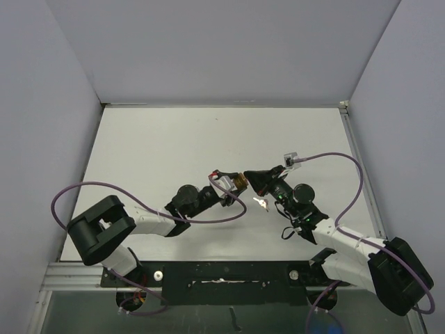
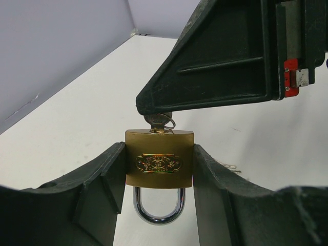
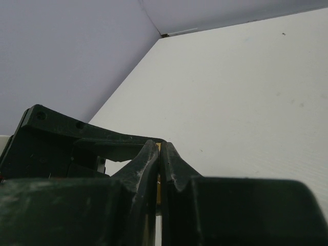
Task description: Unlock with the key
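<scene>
We judged the key [image 2: 160,122] seated in the padlock [image 2: 159,164]; turning it came next, calling for a steady wrist roll against a braced lock; the left end effector [image 2: 159,154] clamped the brass body over mid-tabletop [image 1: 208,139], steel shackle apparently closed; the right end effector [image 3: 160,156] pinched the key.

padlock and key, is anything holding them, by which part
Left gripper clamps the padlock by its body's sides; right gripper pinches the key by its head.
</scene>
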Robot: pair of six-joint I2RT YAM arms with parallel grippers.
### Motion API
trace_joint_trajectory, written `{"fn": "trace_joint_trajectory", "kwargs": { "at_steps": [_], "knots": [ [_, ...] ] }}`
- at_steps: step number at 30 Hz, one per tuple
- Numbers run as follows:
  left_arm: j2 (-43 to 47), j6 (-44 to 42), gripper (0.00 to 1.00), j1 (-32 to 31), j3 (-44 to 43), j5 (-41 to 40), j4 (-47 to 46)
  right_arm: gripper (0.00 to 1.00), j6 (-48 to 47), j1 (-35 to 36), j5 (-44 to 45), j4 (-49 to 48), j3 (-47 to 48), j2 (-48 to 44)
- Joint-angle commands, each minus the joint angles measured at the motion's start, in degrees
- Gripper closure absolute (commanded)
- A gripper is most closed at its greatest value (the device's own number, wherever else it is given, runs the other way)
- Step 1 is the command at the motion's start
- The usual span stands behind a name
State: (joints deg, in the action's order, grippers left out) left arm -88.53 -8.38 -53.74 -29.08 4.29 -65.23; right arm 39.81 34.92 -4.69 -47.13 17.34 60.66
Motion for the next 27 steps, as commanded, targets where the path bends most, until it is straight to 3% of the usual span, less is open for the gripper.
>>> {"fn": "trace_joint_trajectory", "kwargs": {
  "at_steps": [1,16,27],
  "knots": [
    [5.6,1.0,1.0,0.7,-6.0,1.9,-9.7,1.0,-3.0,0.5,-4.2,2.4,-1.2,-0.8],
    [4.3,0.5,1.0,0.7,-6.6,0.3,-11.3,1.0,2.5,0.3,-3.6,6.1,1.3,2.0],
    [0.4,-0.8,1.0,-1.9,-9.9,-11.9,-8.5,1.0,12.0,0.3,5.1,14.9,5.6,4.0]
  ]
}}
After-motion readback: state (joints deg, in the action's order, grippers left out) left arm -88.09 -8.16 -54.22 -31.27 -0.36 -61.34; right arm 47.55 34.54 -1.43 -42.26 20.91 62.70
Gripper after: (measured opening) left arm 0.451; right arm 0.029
